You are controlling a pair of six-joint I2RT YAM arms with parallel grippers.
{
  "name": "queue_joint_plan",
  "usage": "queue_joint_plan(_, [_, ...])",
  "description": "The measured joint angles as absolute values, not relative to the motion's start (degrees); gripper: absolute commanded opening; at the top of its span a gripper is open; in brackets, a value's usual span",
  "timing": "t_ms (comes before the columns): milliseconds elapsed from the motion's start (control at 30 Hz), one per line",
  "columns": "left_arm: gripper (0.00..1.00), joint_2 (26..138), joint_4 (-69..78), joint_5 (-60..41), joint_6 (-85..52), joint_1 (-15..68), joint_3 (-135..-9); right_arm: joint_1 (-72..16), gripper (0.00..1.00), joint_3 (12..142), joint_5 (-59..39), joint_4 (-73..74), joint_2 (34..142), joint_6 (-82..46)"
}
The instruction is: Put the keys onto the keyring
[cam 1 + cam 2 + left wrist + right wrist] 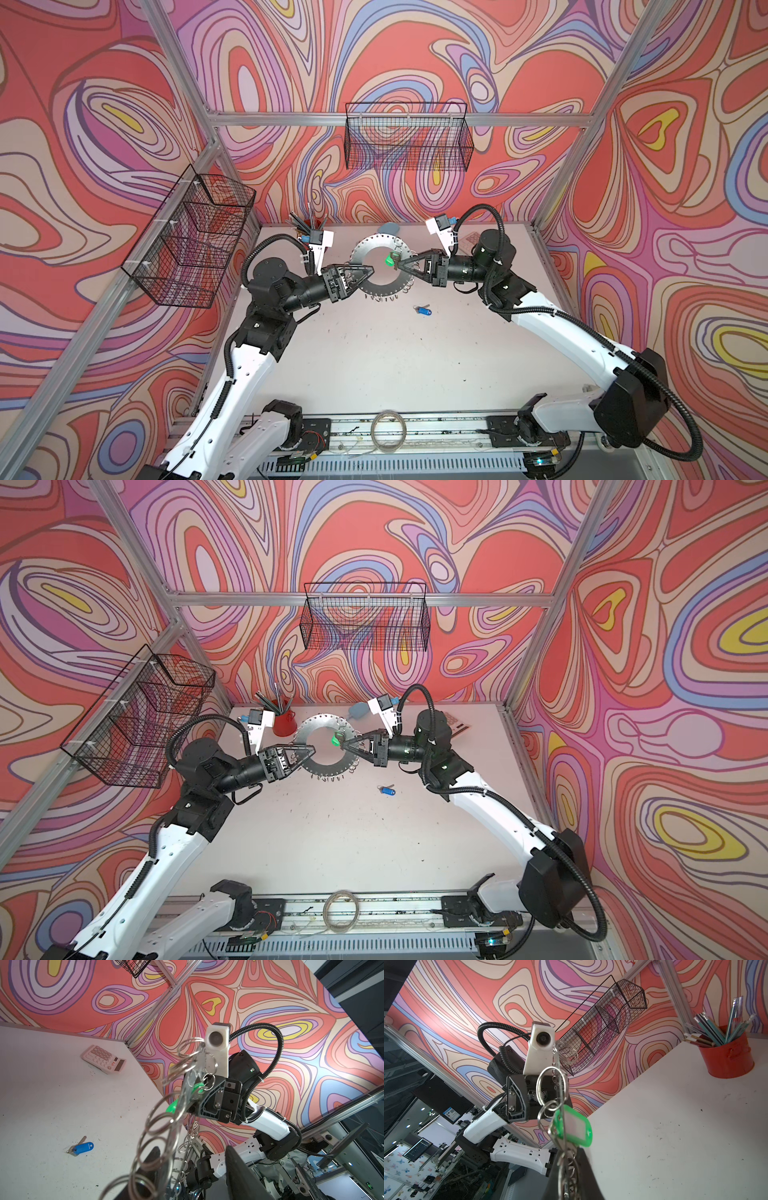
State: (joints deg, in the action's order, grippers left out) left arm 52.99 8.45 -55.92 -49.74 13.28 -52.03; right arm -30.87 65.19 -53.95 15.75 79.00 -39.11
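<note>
I have the keyring lifted off the table near the middle of both top views. It is tipped up so its little split rings dangle free along the lower edge, since a hanging ring is easier to work a key onto than one lying flat. My right claw is pinched shut on the disc's right rim and carries it. The green-tagged key hangs right at that pinch; I cannot tell whether its metal is caught there too, or whether it is properly threaded. My left claw reaches in from the left of the frame to the disc's inner edge. In its wrist view the fingers stand apart with the rim between them, gripping nothing. The blue-tagged key lies flat on the table, below and right of the disc, and I judge it comes next.
</note>
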Motion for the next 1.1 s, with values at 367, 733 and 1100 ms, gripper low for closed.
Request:
queue_joint_plan(367, [0.14,53.45,-0.47,-61.73,-45.89,11.64,-55.72,-30.41,0.00,68.16,-59.16,14.76,80.42,-39.09])
queue_joint_plan(733, [0.00,53.10,-2.35,-63.18,-43.29,11.57,-56.71,-30.48,0.10,68.97,-61.73,13.74,81.45,-40.10])
queue_joint_plan(1100, [0.00,52.64,-4.97,-61.65,-43.27,11.62,-56.69,-26.26,0.47,69.21,-54.65,7.05,79.68,-34.04])
